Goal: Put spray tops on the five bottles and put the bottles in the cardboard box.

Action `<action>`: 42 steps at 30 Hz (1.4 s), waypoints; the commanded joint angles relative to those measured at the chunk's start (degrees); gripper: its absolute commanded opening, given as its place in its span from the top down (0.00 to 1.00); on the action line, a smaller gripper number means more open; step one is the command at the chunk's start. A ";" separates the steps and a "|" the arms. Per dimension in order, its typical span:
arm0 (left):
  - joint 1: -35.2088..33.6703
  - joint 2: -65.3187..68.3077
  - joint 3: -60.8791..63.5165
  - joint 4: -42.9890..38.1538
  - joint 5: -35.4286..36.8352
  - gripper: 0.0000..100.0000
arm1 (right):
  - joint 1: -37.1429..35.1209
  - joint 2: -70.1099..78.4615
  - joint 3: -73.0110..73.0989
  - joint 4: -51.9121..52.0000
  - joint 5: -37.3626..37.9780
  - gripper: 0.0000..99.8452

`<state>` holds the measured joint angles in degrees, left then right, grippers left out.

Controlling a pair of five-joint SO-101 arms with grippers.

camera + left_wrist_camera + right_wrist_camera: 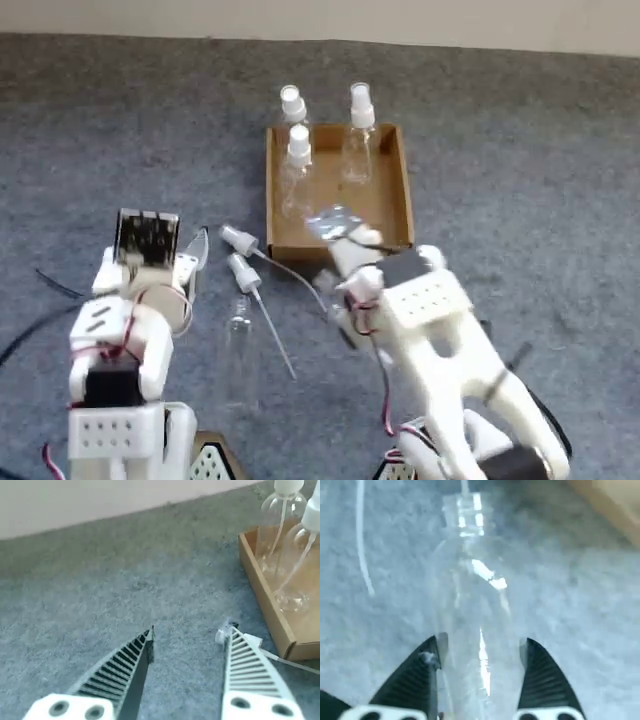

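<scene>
- Clamping a clear bottle [470,580] by its body w/ the right pincer [480,647], fingers pressing on both sides; holding it near the front wall of the cardboard box [385,195], neck looking bare.
- Risking a slip here: squeezing smooth, rounded plastic w/ hard fingers, prob. letting it twist or pop out w/ an off-centre grip.
- Gaping the left pincer [190,635] wide w/ nothing inside, hovering well above the surface [520,180] just beside a spray top [238,238].
- Risking a missed fit: feeding a long thin tube into a narrow neck, needing both arms lined up; otherwise bending the tube or catching it on the rim.
- Risking a knock-over: working close to the box, so possibly bumping its wall and toppling the upright ones inside.
- Holding three capped bottles [297,175] in the box, seemingly all standing upright.
- Leaving outside, lying on the surface btwn the two arms: a second spray top [243,270] and one more uncapped bottle [238,330].
</scene>
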<state>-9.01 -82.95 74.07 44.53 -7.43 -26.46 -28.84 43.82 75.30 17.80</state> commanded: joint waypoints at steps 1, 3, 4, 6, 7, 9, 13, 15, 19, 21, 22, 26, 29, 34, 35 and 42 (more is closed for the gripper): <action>-1.80 21.41 -14.02 1.76 0.26 0.80 | 12.00 -11.74 -0.84 8.84 7.82 0.96; -1.63 31.25 -21.32 5.01 0.44 0.80 | 19.38 -12.70 -0.84 10.59 13.19 0.96; -1.54 35.65 -24.92 6.86 0.53 0.80 | 23.60 -12.44 -0.84 10.51 15.56 0.96; -1.54 44.09 -31.87 10.02 0.62 0.80 | 31.96 -11.03 -0.84 8.66 20.22 0.96; -1.54 47.96 -35.21 11.69 0.79 0.80 | 35.74 -9.98 -0.84 6.90 22.15 0.96; -1.54 55.08 -41.27 14.86 3.96 0.80 | 41.45 -7.08 -0.84 3.21 24.97 0.96; 0.92 66.15 -51.74 19.34 10.81 0.80 | 46.46 1.80 -0.48 -4.79 28.31 0.96; 2.68 70.73 -55.87 20.31 13.89 0.80 | 47.52 7.16 -0.92 -8.04 28.92 0.96; 5.58 78.73 -60.97 20.40 19.25 0.80 | 48.84 15.96 -3.74 -14.29 28.84 0.96; 6.55 82.42 -62.99 20.40 22.95 0.80 | 49.71 19.30 -6.55 -14.73 28.75 0.96; 6.73 84.09 -63.78 20.40 25.14 0.80 | 50.07 20.62 -8.13 -14.73 28.75 0.96; 6.90 90.15 -66.86 20.40 34.99 0.80 | 51.03 24.57 -13.32 -14.64 28.75 0.96; 6.90 93.41 -68.00 20.40 40.35 0.80 | 51.38 25.89 -14.29 -14.64 28.84 0.96; 6.90 97.19 -68.09 20.22 48.18 0.80 | 50.95 26.24 -14.37 -14.64 28.92 0.96; 6.90 97.89 -68.09 20.13 49.14 0.80 | 50.86 26.15 -14.37 -14.64 28.92 0.96; 9.89 101.49 -68.18 20.04 52.31 0.80 | 50.86 26.15 -14.37 -14.64 28.92 0.96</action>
<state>-2.51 18.24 8.57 64.57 42.86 24.18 -2.20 32.48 61.85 46.29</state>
